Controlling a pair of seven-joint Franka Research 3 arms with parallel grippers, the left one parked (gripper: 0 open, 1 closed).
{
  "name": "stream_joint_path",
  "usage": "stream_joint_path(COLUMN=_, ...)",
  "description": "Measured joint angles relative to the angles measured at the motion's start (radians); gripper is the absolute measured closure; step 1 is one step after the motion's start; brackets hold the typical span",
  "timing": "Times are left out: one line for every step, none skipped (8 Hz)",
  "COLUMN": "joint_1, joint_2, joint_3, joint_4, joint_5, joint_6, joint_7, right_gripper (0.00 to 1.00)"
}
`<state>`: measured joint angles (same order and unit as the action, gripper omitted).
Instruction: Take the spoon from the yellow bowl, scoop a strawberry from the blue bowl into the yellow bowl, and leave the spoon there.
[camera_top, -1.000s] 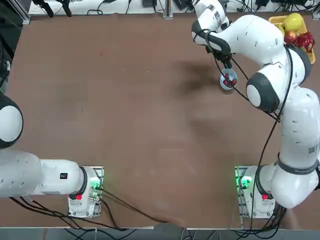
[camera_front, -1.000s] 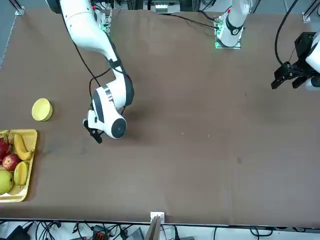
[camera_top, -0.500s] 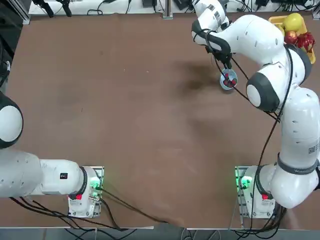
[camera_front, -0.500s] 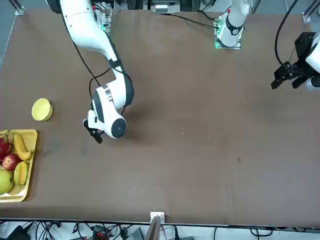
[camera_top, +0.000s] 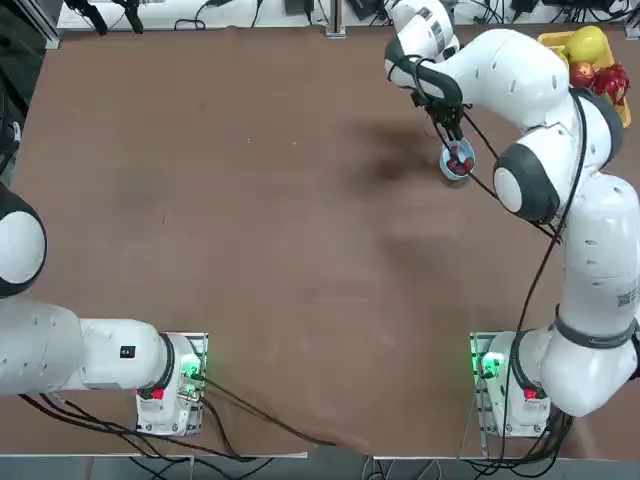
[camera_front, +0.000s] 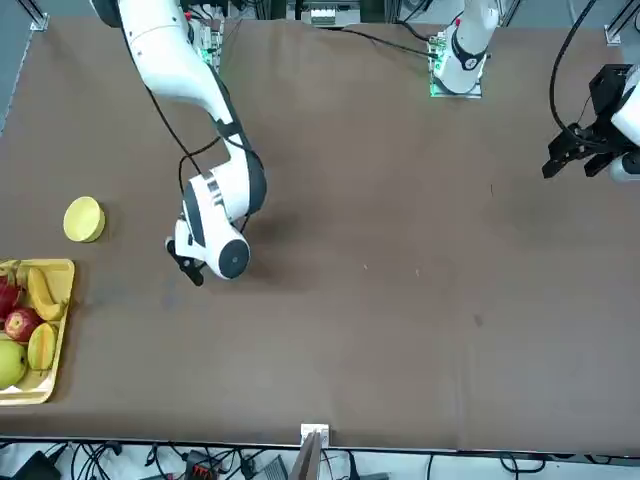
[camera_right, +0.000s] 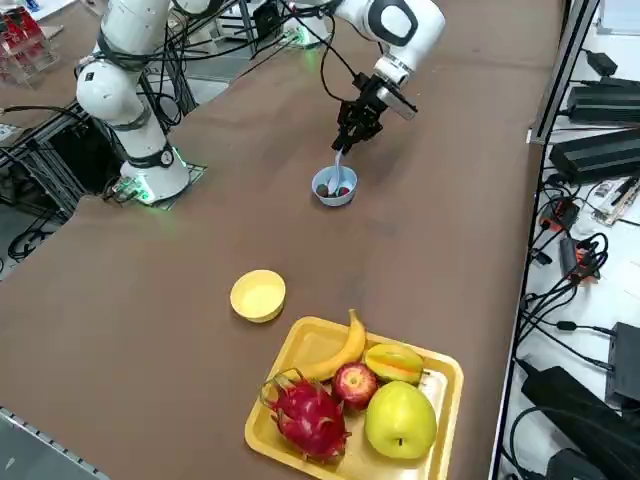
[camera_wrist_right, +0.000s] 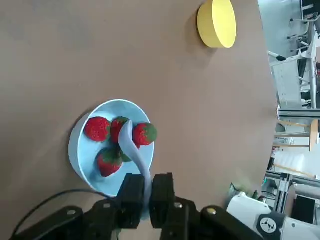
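My right gripper (camera_wrist_right: 145, 183) is shut on the handle of the pale spoon (camera_wrist_right: 134, 150). The spoon's scoop end rests among several red strawberries (camera_wrist_right: 145, 134) inside the blue bowl (camera_wrist_right: 80, 156). From the right side, the gripper (camera_right: 350, 138) hangs just above the blue bowl (camera_right: 346, 196), with the spoon (camera_right: 338, 170) pointing down into it. The yellow bowl (camera_right: 258, 296) stands apart from the blue one, toward the fruit tray, and holds nothing. In the front view the yellow bowl (camera_front: 84, 219) sits beside the gripper (camera_front: 187, 268). The arm hides the blue bowl there.
A rectangular yellow tray (camera_right: 443, 372) holding a banana, an apple, a dragon fruit and other fruit lies near the table's far right corner, just past the yellow bowl. It also shows in the front view as the tray (camera_front: 68, 290). Cables run along the table's right edge.
The right wrist has shifted very slightly over the blue bowl. The spoon stays gripped with its scoop among the strawberries.
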<state>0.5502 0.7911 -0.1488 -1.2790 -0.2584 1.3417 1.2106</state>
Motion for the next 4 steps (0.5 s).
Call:
stream_joint_path(joint_1=-0.007, joint_2=0.0, joint_3=0.0, joint_4=0.0, joint_5=0.002, joint_6=-0.001, joint_7=0.001, right_gripper=0.88)
stream_joint_path(joint_1=-0.014, joint_2=0.0, joint_3=0.0, joint_4=0.0, joint_5=0.006, joint_6=-0.001, joint_7=0.005, right_gripper=0.88)
stream_joint_path(joint_1=-0.019, joint_2=0.001, joint_3=0.0, joint_4=0.0, joint_5=0.011, joint_6=-0.001, joint_7=0.012, right_gripper=0.88)
stream_joint_path(joint_1=-0.02, joint_2=0.003, joint_3=0.0, joint_4=0.0, joint_5=0.016, joint_6=-0.001, joint_7=0.017, right_gripper=0.88)
